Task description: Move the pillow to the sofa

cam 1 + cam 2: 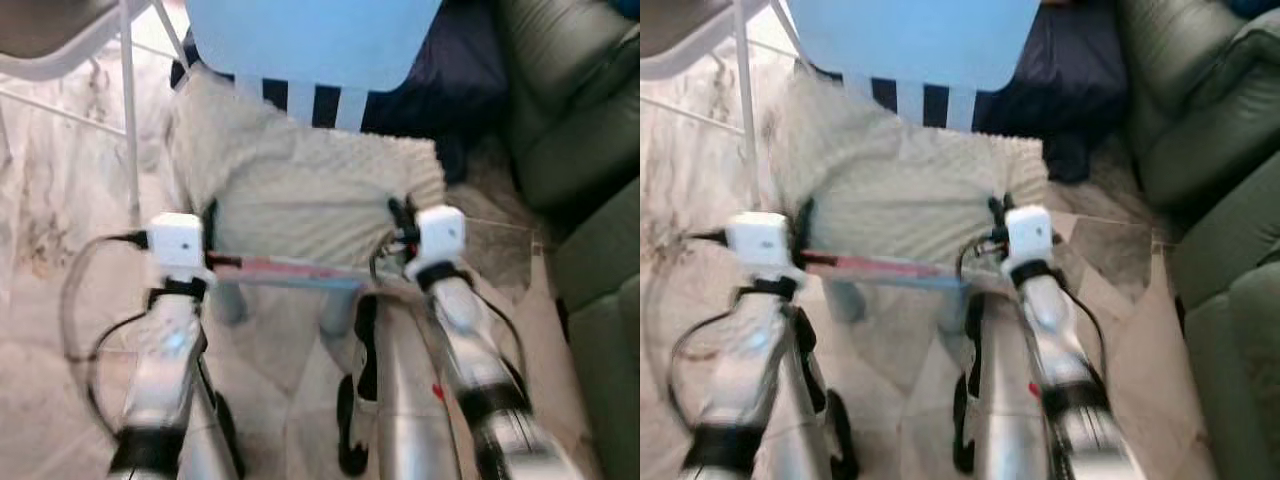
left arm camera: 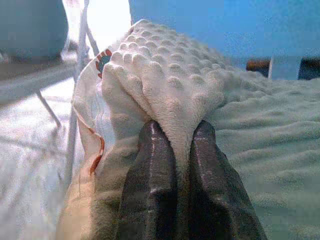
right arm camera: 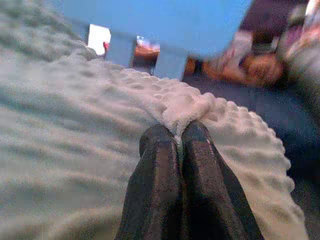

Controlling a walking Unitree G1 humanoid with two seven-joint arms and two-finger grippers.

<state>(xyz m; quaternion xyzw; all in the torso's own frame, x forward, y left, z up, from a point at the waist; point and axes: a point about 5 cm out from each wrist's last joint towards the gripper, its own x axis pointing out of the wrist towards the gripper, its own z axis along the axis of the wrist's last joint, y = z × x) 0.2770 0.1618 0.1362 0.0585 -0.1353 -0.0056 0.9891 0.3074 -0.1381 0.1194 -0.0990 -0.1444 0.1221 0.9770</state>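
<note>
Both tools pinch the cream pillow on the blue chair.

Left tool and right tool each clamp only a small fold of bumpy cover, as the wrist views show; fabric could slip when lifted. The head views add the green sofa to the right.

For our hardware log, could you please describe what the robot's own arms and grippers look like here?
Both arms are silver metal tubes with black bands and joints. Each wrist carries a white box-shaped camera housing, with thin black cables looping beside it. The left gripper and right gripper each have two long, rounded, matte black fingers.
</note>
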